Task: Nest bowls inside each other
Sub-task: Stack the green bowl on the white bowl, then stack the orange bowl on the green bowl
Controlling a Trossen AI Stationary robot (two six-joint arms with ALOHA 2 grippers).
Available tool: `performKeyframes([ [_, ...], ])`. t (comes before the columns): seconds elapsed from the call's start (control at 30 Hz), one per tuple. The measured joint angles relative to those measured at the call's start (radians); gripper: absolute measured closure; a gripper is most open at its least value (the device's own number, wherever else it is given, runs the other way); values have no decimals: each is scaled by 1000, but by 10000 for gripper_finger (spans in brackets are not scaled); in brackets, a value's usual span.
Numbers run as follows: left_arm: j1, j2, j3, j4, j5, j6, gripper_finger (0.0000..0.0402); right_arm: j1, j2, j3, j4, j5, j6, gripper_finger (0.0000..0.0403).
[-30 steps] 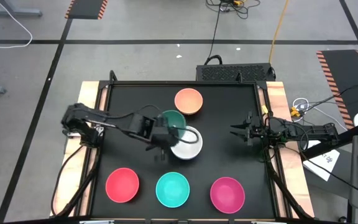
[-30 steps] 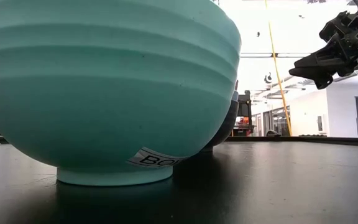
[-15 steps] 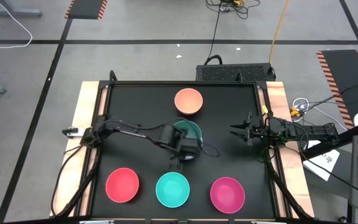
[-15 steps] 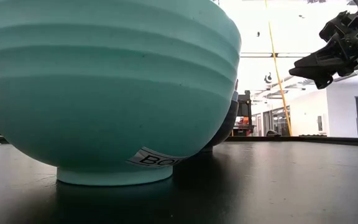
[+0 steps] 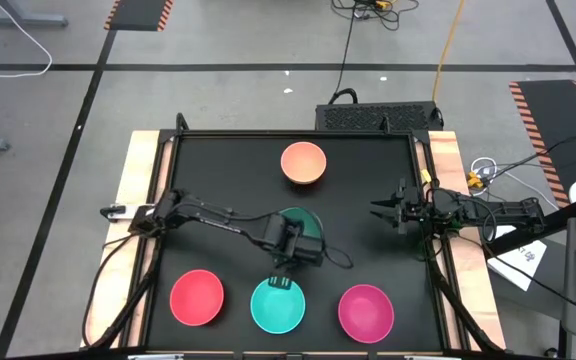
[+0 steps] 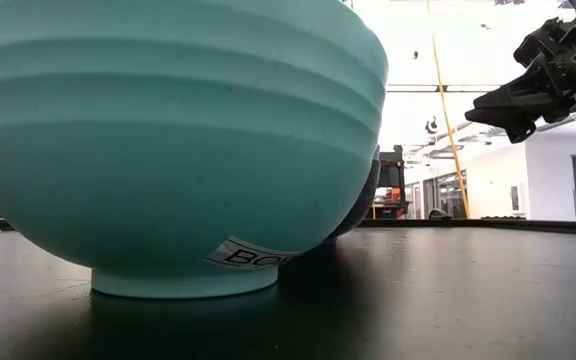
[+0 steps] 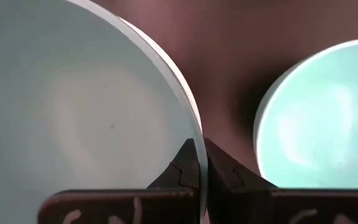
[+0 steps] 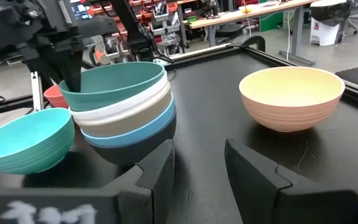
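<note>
Stack of 5 nested bowls (image 5: 303,225) mid-table; 1 bowl (image 5: 303,162) behind it, 3 bowls (image 5: 279,305) in front.

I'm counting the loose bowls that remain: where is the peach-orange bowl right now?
In the high view the peach-orange bowl stands alone at the table's far middle, behind the nested stack and apart from it, empty and upright.

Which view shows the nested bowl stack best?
Right wrist view: the stack shows every layer side-on. High view shows only its top bowl under the left gripper; low view, a sliver; left wrist, one rim.
</note>
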Motion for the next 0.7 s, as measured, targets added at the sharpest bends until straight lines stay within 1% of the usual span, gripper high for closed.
performKeyframes([
  [0.1, -7, 0, -1, 23, -26, 2, 383, 0, 0, 0, 0, 0, 0, 266],
  [0.23, -10, 0, -1, 73, -41, 51, 330, 0, 0, 0, 0, 0, 1, 266],
  [0.43, -10, 0, -1, 107, -105, 60, 257, 0, 0, -1, 0, 0, 8, 266],
  [0.57, -20, -18, -2, 69, -206, 60, 220, 0, 0, -1, 0, 0, 8, 266],
  [0.7, -44, -80, -2, 71, -313, 61, 195, 0, 2, -1, 0, 0, 8, 266],
])
